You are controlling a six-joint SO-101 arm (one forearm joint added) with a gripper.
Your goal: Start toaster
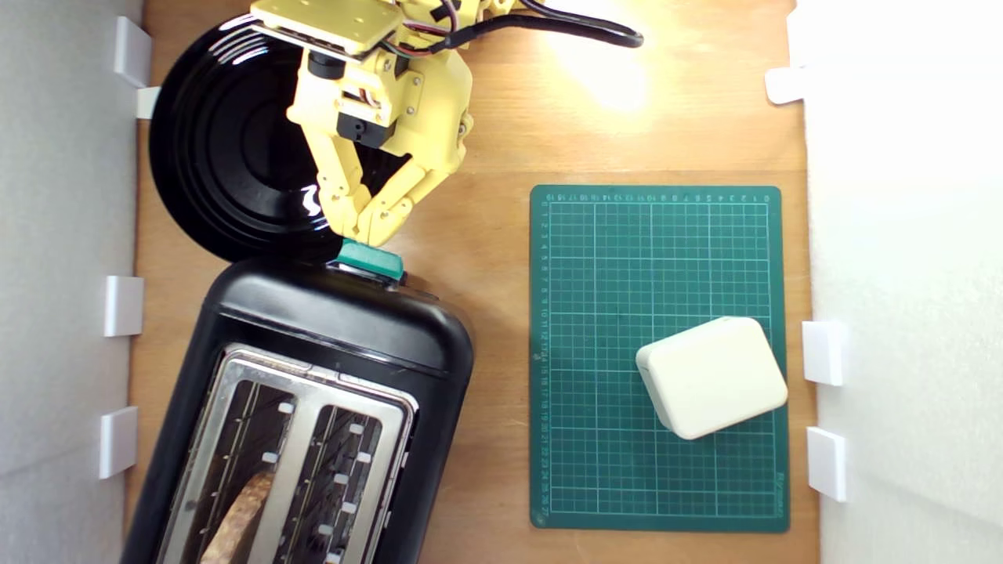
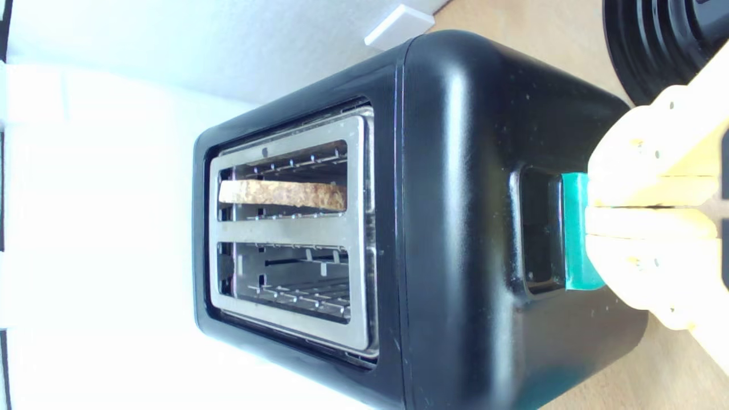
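Resting its closed tips on the teal lever knob (image 1: 371,261), the yellow gripper (image 1: 365,227) had its two fingers pressed together with nothing between them. Just beyond the tips stood the black toaster (image 1: 329,329), its knob end toward the gripper. A slice of bread (image 2: 283,194) sat in one slot. Behind the gripper lay a black plate (image 1: 211,157); well off to its side, a cream box (image 1: 711,377) sat on a green cutting mat (image 1: 595,274) on the wooden bench (image 1: 501,141).
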